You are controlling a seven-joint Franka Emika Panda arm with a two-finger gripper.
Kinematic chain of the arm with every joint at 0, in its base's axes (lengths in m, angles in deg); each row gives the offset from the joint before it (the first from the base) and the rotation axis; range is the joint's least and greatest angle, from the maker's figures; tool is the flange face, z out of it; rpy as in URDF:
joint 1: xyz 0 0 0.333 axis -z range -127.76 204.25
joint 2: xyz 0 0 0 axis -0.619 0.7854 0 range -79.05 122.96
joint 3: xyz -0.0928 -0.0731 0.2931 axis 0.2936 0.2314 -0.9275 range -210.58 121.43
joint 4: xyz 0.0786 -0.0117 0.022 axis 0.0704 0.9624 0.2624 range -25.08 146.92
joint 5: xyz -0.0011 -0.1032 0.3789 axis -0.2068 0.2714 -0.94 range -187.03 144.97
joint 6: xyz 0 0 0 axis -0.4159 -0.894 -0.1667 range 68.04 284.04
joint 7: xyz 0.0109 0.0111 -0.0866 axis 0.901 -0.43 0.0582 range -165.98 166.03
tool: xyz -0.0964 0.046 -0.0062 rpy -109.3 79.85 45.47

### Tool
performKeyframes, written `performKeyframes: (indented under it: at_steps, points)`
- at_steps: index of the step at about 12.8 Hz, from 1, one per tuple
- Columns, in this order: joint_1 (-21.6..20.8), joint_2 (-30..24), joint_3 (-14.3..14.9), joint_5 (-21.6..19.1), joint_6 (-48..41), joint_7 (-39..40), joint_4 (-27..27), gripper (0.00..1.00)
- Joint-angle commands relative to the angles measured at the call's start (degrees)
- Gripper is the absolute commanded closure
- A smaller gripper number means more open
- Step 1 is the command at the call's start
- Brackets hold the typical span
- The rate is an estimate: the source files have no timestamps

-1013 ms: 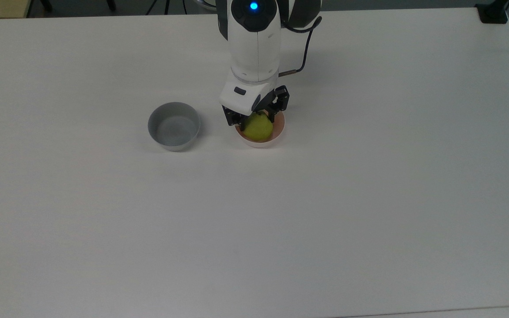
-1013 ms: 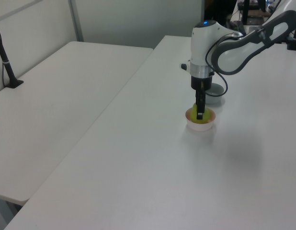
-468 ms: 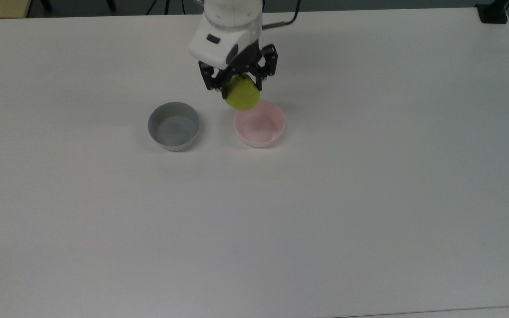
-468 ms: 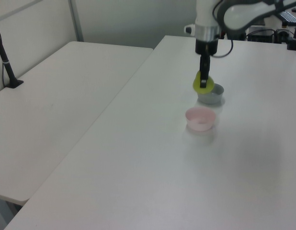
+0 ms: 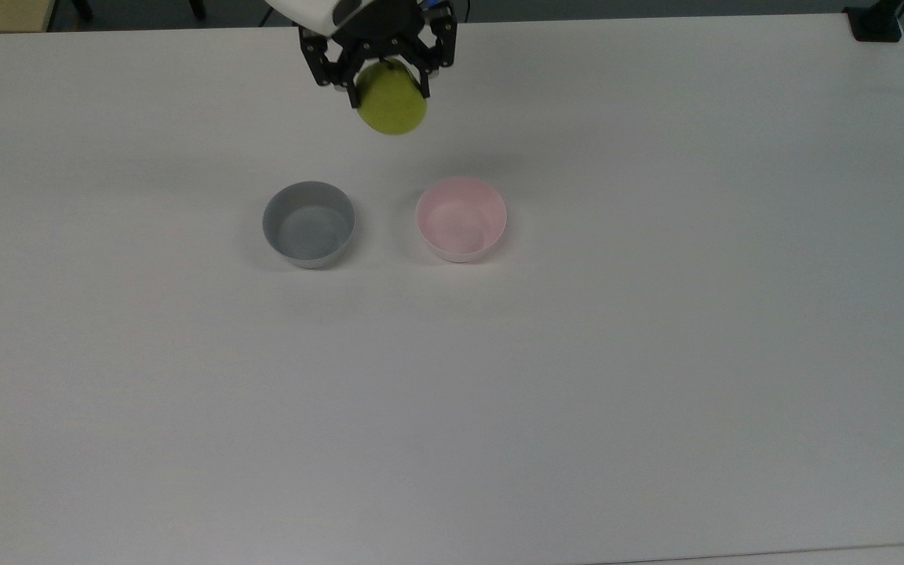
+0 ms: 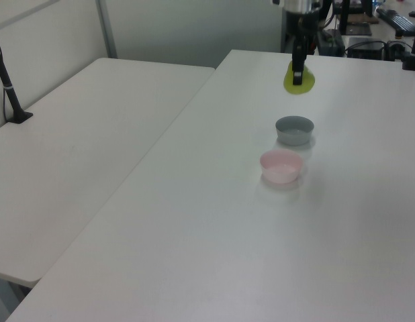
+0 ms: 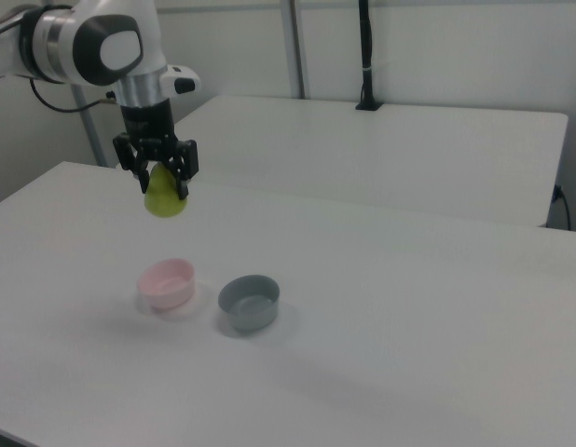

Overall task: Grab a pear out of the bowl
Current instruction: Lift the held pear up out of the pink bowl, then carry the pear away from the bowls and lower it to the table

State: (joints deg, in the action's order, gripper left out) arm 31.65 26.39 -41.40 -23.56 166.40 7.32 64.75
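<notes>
— Black and two-fingered, the gripper [image 5: 385, 74] was pinching the pear [image 5: 391, 106] near its narrow top, wasn't it?

— Yes. Its fingers [image 7: 184, 179] pressed against either side, and the smooth, rounded yellow-green fruit hung below them in the air, clear of the table [image 5: 656, 353].

— What lay beneath, taking the top view's left first?

— On the matte white tabletop sat the grey bowl [image 5: 309, 224], round, plain and smooth-walled. Just beside it, towards the top view's right, sat the pink bowl [image 5: 461, 218], the same round shape, pale pink inside with a whitish outside. They stood close but apart.

— And the pear relative to them?

— Well above both; in the top view it appeared beyond the gap between them, nearer the table's far edge.
</notes>
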Motion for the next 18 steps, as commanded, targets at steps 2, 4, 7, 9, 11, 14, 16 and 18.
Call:
performKeyframes:
  at_steps: [2, 4, 7, 9, 11, 14, 16, 18]
  points:
    - [2.63, -1.36, 0.25, 0.25, -4.55, -0.97, -5.06, 1.00]
    - [4.56, -3.02, 0.43, 0.25, -4.46, -0.01, -4.71, 1.00]
    - [9.30, -3.64, -0.27, -0.28, -4.29, 5.96, -4.89, 1.00]
    - [12.12, -3.64, -0.63, -0.63, -4.29, 10.87, -5.06, 1.00]
    - [14.50, -3.73, -1.33, -0.46, -4.29, 15.89, -5.06, 1.00]
    - [17.21, -4.95, -0.72, -0.19, -3.76, 25.70, -3.23, 1.00]
    - [18.11, -6.80, 1.12, -0.11, -2.19, 30.40, 1.33, 1.00]
    - [18.11, -7.07, 3.32, -0.19, 2.98, 30.15, 6.94, 1.00]
